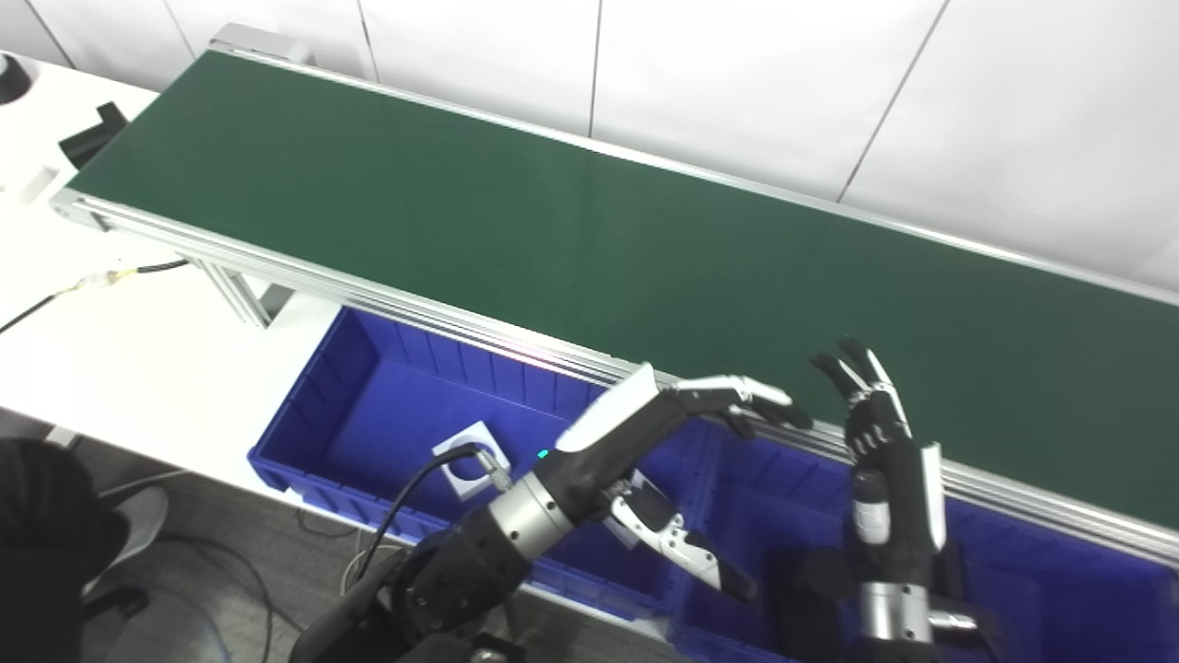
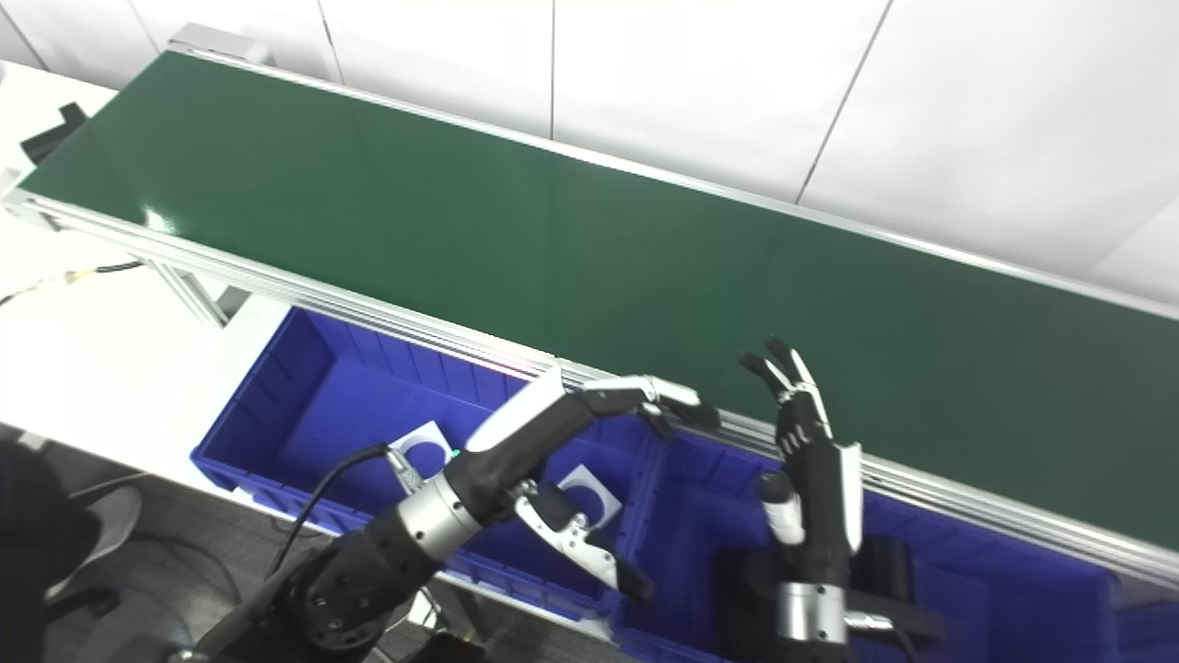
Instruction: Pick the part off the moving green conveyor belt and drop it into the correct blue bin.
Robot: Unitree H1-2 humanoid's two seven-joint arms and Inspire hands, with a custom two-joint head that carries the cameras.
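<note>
Nearest the cameras, two robot hands rise from the bottom edge. The left hand [image 1: 645, 433] reaches forward with its fingers [image 1: 755, 398] close together and its thumb hanging below, holding nothing; the fingertips lie over the aluminium rail of the conveyor. The right hand [image 1: 889, 479] stands upright with its fingers [image 1: 857, 368] apart, also empty.

Beneath the hands sit two blue plastic bins side by side. The left blue bin [image 1: 304, 396] holds two white square parts with round holes [image 2: 589, 493], both seen in the right eye view. The right blue bin [image 1: 1087, 589] holds dark parts [image 2: 884, 562], which cannot be counted.

Behind the bins, one long green conveyor belt [image 1: 571, 239] runs diagonally across. No part is visible on its surface.

At far left, the white desk [image 1: 101, 341] carries one cable [image 1: 120, 273] and black objects [image 1: 92, 133].
</note>
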